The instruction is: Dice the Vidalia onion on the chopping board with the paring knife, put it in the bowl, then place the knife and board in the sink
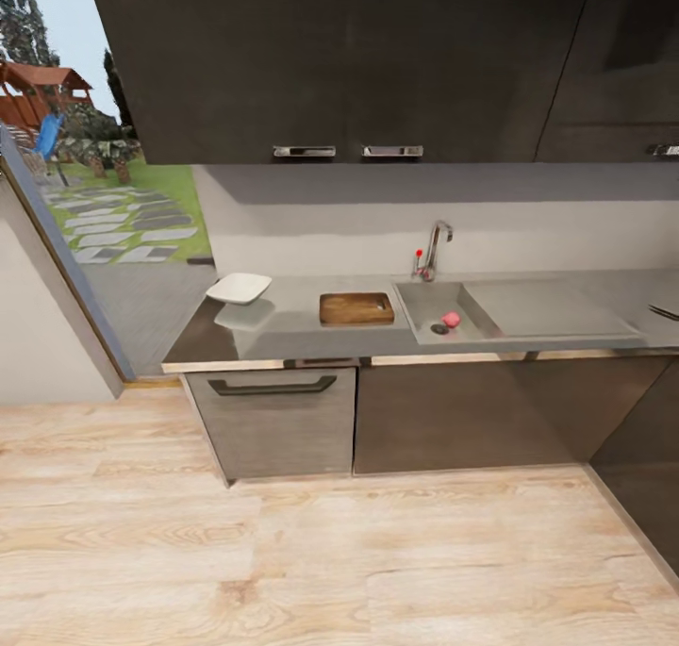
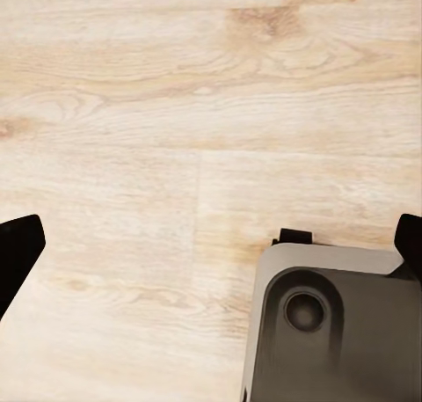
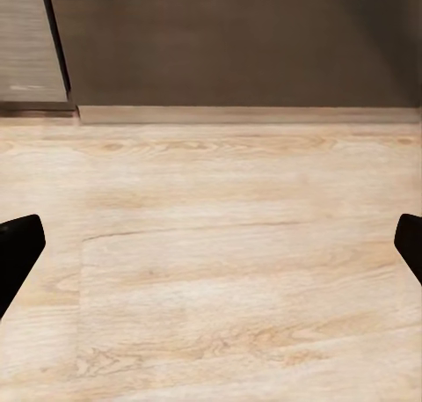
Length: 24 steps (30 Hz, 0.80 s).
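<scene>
The pinkish Vidalia onion [image 1: 451, 320] lies in the grey sink [image 1: 426, 299] beside the round drain [image 1: 439, 328]. Left of the basin, the wooden chopping board [image 1: 356, 308] lies flat on the grey countertop [image 1: 292, 330]. The white bowl [image 1: 239, 289] stands at the counter's left end. A slim dark object [image 1: 664, 311] at the counter's right edge is too small to identify. My left gripper [image 2: 211, 252] hangs open over the wooden floor. My right gripper [image 3: 211, 252] is also open over the floor, facing the cabinet fronts [image 3: 237, 41]. Nothing is between either pair of fingers.
A chrome tap [image 1: 435, 248] with a red knob [image 1: 419, 253] stands behind the sink, and a flat drainboard [image 1: 547, 308] extends right. Black wall cabinets [image 1: 349, 61] hang above. A glass door [image 1: 85, 203] to a garden is at left. Part of my base [image 2: 334, 323] sits below the left gripper.
</scene>
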### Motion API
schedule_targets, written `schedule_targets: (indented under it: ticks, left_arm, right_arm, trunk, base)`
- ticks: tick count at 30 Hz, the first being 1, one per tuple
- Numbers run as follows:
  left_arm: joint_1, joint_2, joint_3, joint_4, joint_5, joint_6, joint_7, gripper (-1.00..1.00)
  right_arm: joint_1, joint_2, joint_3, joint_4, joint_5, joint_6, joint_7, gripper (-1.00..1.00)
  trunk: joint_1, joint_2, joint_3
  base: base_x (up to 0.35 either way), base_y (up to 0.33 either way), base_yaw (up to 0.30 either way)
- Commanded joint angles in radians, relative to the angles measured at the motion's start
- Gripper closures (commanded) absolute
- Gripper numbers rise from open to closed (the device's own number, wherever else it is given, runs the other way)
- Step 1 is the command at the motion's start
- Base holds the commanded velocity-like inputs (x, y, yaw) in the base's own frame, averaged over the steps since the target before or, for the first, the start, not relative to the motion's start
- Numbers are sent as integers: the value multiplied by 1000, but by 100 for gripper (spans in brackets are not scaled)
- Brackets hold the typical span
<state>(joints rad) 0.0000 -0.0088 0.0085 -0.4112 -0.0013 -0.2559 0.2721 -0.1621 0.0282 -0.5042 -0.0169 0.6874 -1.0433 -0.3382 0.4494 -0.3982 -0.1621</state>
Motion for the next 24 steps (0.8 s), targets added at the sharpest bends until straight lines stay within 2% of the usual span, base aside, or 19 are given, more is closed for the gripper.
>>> schedule_targets:
  ticks: [1,24]
  left_arm:
    - [0,0,1,-1,0,-2,2,-100]
    - [0,0,1,-1,0,-2,2,-100]
  right_arm:
    - [-1,0,-5,0,11,-1,-7,-100]
    - [-1,-1,-5,0,11,6,-7,-100]
  trunk:
    - [1,-2,0]
    - [1,-2,36]
  base:
    - [0,0,0]
    - [0,0,0]
